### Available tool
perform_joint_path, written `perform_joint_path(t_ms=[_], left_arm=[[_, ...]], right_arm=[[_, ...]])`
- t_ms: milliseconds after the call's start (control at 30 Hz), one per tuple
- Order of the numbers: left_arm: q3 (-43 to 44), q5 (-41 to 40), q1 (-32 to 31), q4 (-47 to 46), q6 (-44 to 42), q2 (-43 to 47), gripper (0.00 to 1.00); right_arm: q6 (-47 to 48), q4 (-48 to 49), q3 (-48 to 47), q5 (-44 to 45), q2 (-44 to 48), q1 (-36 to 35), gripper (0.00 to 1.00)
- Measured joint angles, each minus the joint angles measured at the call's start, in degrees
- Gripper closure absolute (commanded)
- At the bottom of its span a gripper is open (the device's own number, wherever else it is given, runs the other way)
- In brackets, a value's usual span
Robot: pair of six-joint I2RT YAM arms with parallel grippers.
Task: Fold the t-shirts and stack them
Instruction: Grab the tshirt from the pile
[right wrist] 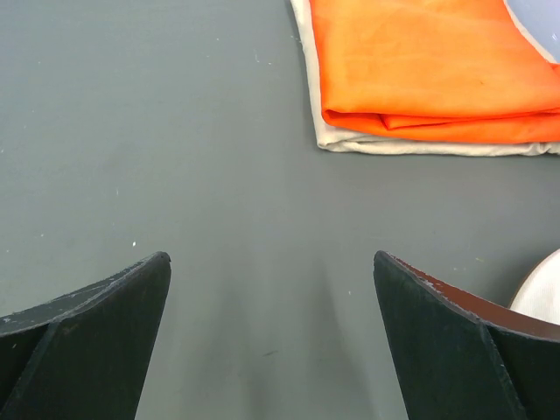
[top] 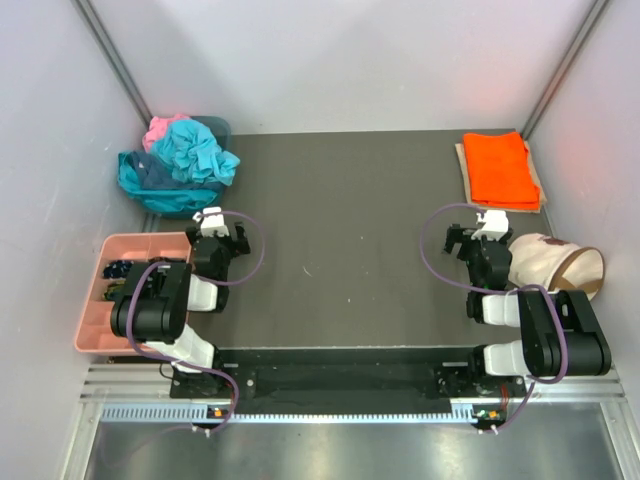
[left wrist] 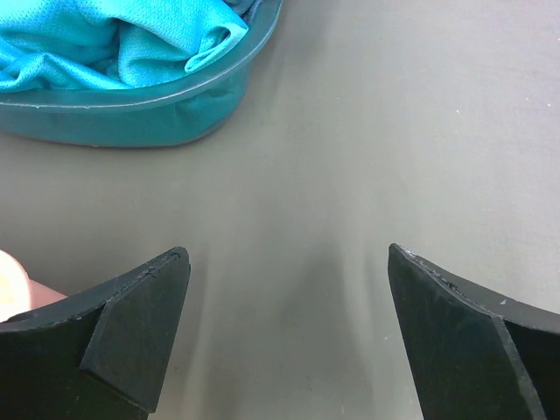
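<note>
Currently, L pincer (left wrist: 289,262), R pincer (right wrist: 271,262) both agape, orange t-shirt (top: 498,168) folded.

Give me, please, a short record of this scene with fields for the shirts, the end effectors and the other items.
unfolded shirts: turquoise t-shirt and pink t-shirt crumpled in the teal basin, far left
folded shirt: orange t-shirt on a beige cloth, far right
left end effector: open, empty, facing the basin
right end effector: open, empty, facing the orange t-shirt
other: pink tray by the left arm; canvas bag by the right arm
</note>
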State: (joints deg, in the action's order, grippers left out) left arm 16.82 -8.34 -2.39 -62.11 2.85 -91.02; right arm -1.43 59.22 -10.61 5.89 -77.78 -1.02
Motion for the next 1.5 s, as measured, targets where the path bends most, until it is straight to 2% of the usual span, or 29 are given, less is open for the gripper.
perform_joint_path(t_ms=[700, 867, 1033, 1200, 1333, 1500], left_arm=[[0.02, 0.0, 0.0, 0.0, -0.02, 0.0, 0.01], [-0.09, -2.97, -0.02, 0.33, 0.59, 1.03, 0.01], [0.42, -9.55, -0.11, 10.56, 3.93, 13.57, 0.01], [6.12, -13.75, -0.11, 23.39, 8.28, 23.56, 0.01], [13.6, -13.81, -0.11, 33.62, 10.73, 26.05, 0.01], [17.4, -12.81, -0.11, 40.74, 13.38, 26.6, 0.01]], right_arm=[[-0.02, -0.04, 0.0, 0.15, 0.0, 0.02, 0.01], [-0.94, -0.2, 0.0, 3.69, 0.13, 0.02, 0.01], [-1.25, -11.26, -3.58, 7.48, 5.75, -0.83, 0.01], [-2.8, -19.21, -7.58, 12.98, 14.47, -6.56, 0.01], [-7.48, -27.98, -11.5, 14.25, 17.92, -10.05, 0.01], [-12.61, -40.44, -18.53, 17.03, 17.81, -14.58, 0.01]])
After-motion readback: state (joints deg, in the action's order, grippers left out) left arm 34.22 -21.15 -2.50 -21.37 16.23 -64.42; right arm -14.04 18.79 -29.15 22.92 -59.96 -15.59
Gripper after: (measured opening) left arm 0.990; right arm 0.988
